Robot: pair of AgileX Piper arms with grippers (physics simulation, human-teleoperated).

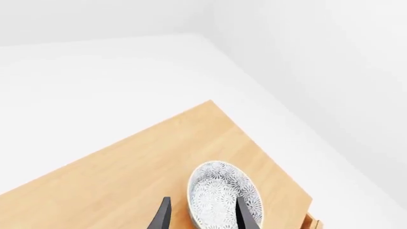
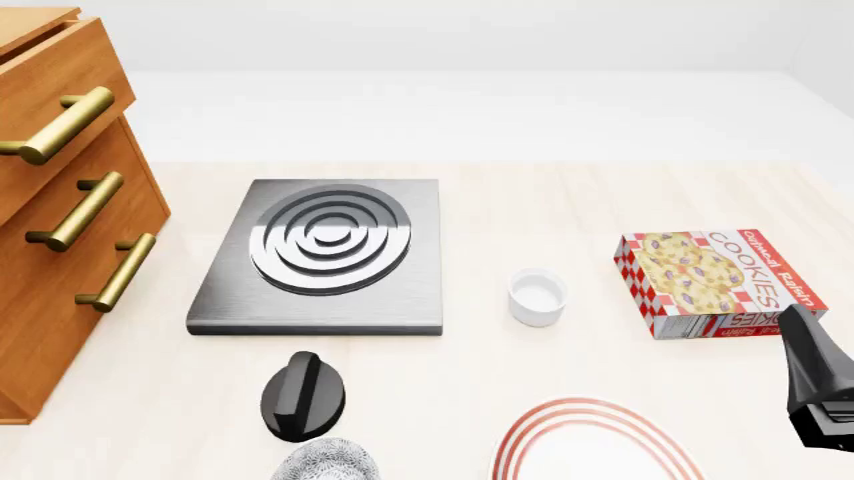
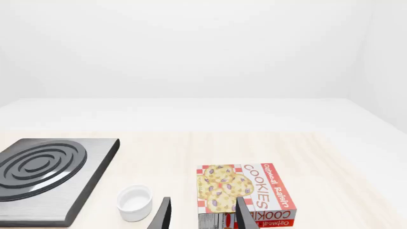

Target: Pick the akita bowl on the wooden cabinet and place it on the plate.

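Note:
The akita bowl (image 1: 219, 191), white with a fine grey speckle, stands below my left gripper (image 1: 203, 202). Both fingers are open above it. Right below it lies the wooden cabinet (image 1: 127, 162) top. From the front only another bowl's edge (image 2: 327, 462) shows at the bottom of the frame, off to the right of the wooden cabinet (image 2: 67, 210). The red-ringed plate (image 2: 587, 408) lies at the bottom, right of that other bowl. My right gripper (image 2: 817, 385) (image 3: 203, 210) is open and holds nothing.
A grey stove slab (image 2: 320, 255) with silver rings lies mid-table. A small white cup (image 2: 537, 297) stands right of it. A cookie box (image 2: 707, 280) lies at the right, just ahead of my right gripper. The cabinet's top drawer (image 2: 54, 90) juts out.

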